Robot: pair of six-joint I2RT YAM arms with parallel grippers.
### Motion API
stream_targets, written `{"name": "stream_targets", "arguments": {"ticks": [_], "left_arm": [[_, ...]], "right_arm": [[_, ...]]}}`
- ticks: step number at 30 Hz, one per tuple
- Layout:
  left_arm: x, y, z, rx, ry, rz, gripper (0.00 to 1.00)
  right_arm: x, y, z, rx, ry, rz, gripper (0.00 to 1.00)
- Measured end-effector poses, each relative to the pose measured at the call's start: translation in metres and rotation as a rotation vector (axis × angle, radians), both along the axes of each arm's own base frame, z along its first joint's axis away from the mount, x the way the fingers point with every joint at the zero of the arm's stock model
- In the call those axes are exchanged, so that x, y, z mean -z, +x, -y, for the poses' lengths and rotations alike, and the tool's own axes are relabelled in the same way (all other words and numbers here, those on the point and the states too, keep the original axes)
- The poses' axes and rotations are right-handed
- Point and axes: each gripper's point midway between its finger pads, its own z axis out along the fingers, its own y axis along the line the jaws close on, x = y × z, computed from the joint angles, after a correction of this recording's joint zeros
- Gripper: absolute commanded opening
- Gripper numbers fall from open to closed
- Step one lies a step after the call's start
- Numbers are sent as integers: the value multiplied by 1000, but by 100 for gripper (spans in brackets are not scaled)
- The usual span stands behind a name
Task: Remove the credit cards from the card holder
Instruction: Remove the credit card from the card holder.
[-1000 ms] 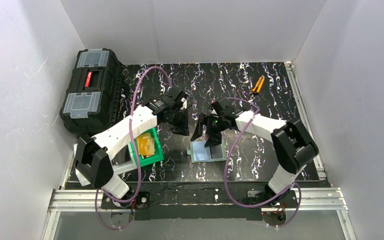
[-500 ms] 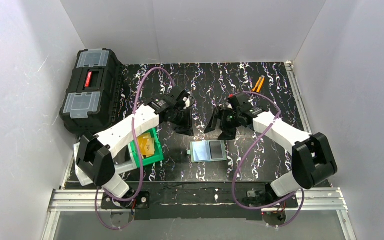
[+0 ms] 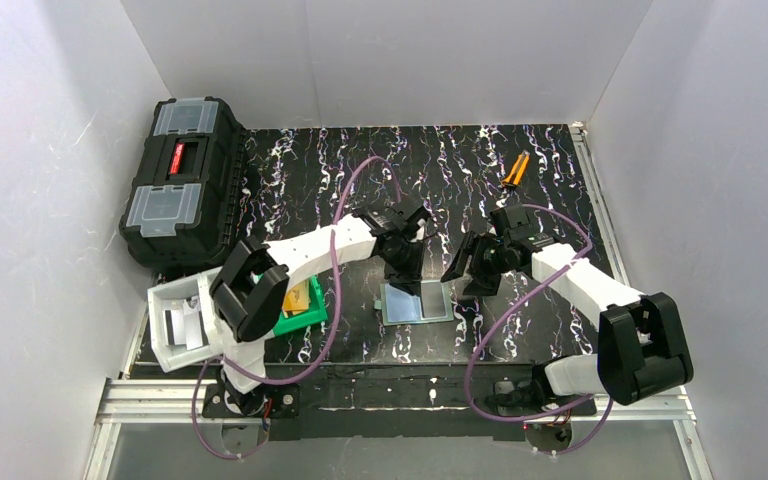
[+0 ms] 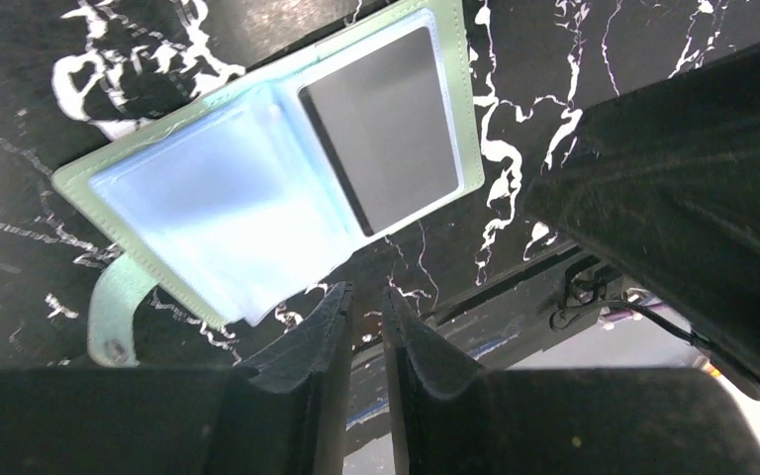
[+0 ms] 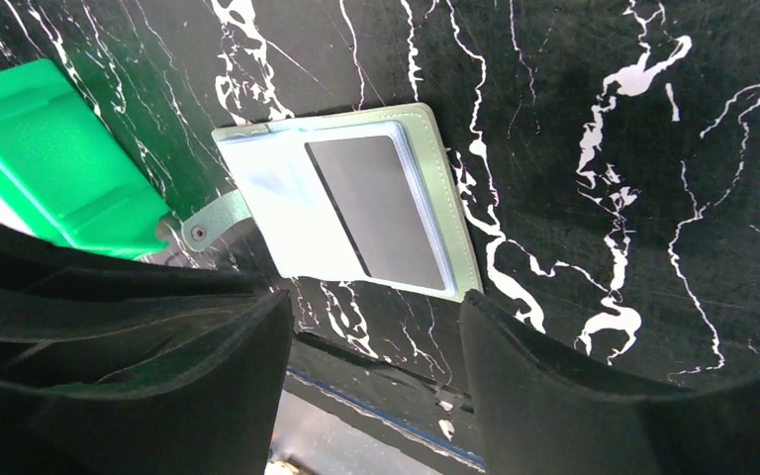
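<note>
The card holder lies open and flat on the black marbled mat, pale blue inside with a grey-green edge. A dark grey rectangle fills its right pocket panel. Gold-orange credit cards lie in the green bin to its left. My left gripper hangs over the holder's far edge. In the left wrist view its jaws stand almost together with only a thin slit and nothing between them. My right gripper is just right of the holder, jaws wide apart and empty.
A white bin stands at the left front beside the green bin. A black toolbox sits at the far left. An orange-handled tool lies at the far right of the mat. The holder's strap tab points toward the green bin.
My left arm swung right, from beside the green bin to the holder's far edge. My right arm drew back off the holder to its right, and its jaws narrowed slightly.
</note>
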Motion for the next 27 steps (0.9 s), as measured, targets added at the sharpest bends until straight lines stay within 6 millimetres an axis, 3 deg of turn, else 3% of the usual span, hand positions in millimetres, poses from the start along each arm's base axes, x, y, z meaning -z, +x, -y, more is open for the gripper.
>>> {"name": "stream_targets", "arguments": {"ticks": [4, 8, 19, 27], "left_arm": [[14, -3, 9, 19, 14, -14, 13], [29, -3, 9, 18, 40, -34, 9], [55, 0, 10, 6, 50, -31, 7], [67, 2, 10, -37, 9, -49, 11]], "right_arm": [[-1, -1, 0, -12, 0, 11, 48], [3, -4, 1, -21, -1, 2, 39], [26, -13, -8, -68, -19, -72, 37], [39, -18, -13, -93, -38, -108, 37]]}}
